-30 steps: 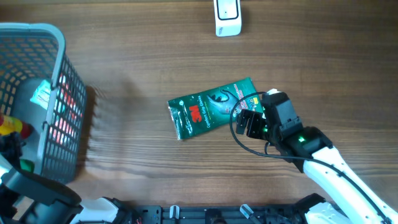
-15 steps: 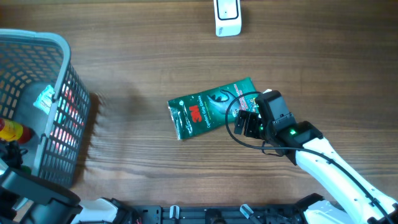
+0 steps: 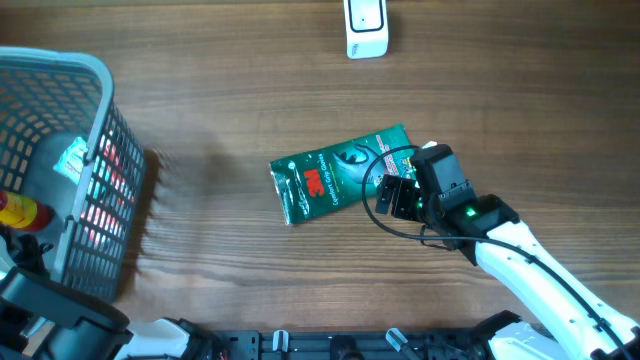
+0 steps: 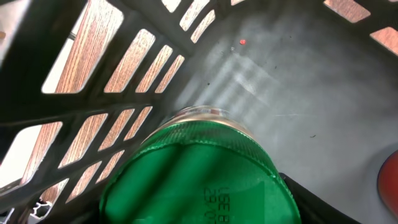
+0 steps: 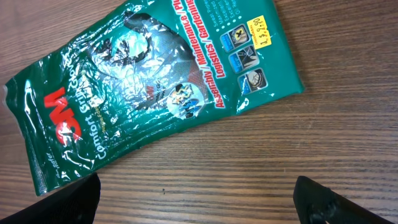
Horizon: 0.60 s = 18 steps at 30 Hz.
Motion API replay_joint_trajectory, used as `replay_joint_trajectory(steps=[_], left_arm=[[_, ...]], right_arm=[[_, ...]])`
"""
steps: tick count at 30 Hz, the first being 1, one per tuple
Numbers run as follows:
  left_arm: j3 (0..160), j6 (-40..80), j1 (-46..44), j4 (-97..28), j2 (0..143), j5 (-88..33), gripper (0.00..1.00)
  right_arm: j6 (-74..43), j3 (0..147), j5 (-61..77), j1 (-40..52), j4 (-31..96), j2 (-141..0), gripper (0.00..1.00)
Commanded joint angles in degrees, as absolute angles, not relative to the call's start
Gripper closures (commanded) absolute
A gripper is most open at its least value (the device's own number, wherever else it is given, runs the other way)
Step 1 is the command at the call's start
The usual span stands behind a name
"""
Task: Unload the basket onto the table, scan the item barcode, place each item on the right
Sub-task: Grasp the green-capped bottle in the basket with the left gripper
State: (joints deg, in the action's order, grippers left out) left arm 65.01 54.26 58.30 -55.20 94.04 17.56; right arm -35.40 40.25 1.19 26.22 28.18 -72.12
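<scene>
Your right end effector [image 5: 200, 202] hangs with its fingers spread wide and nothing between them, just above the right end of the green glove packet [image 3: 340, 175], which lies flat on the desk [image 3: 220, 100] near the middle, printed face up. Judge that packet as light, thin and floppy, with a glossy film that will likely slide under the pads. It lies flush with the wood, so take it by an end or a side rim rather than pressing down on the middle. No barcode shows on this face, only a yellow price sticker [image 5: 260, 29], so the code is probably underneath and the packet may need turning before it goes to the white scanner [image 3: 366, 28] at the far edge. Your left end effector [image 3: 24, 252] is down inside the grey basket [image 3: 60, 58] at the left. Its fingers stand about two thirds open and are closing, and its camera is filled by a green bottle cap [image 4: 199, 183]. The basket also holds a red and yellow item [image 3: 18, 210] and a small pale packet [image 3: 68, 158].
</scene>
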Motion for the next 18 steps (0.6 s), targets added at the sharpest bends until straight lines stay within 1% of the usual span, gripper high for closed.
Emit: replay_joint_trajectory(steps=[1, 4, 10, 15, 18], left_arm=[[64.42, 54.43, 58.76, -55.24, 93.73, 15.53, 0.35], [65.28, 52.51, 58.74, -55.35, 93.03, 12.62, 0.38], [70.08, 49.67, 57.08, -58.19, 88.33, 10.98, 0.37], [75.59, 49.65, 51.72, -59.77, 81.3, 10.83, 0.35], [78.91, 48.16, 47.72, -59.4, 77.12, 8.29, 0.35]], right_arm=[[-34.48, 40.8, -0.03, 26.5, 27.73, -72.66, 0.0], [-34.48, 40.8, -0.03, 26.5, 27.79, -72.66, 0.0], [-34.48, 40.8, -0.03, 26.5, 27.66, -72.66, 0.0], [-34.48, 40.8, -0.01, 26.5, 27.68, -72.66, 0.0], [-34.48, 40.8, -0.01, 26.5, 27.68, -72.66, 0.0]])
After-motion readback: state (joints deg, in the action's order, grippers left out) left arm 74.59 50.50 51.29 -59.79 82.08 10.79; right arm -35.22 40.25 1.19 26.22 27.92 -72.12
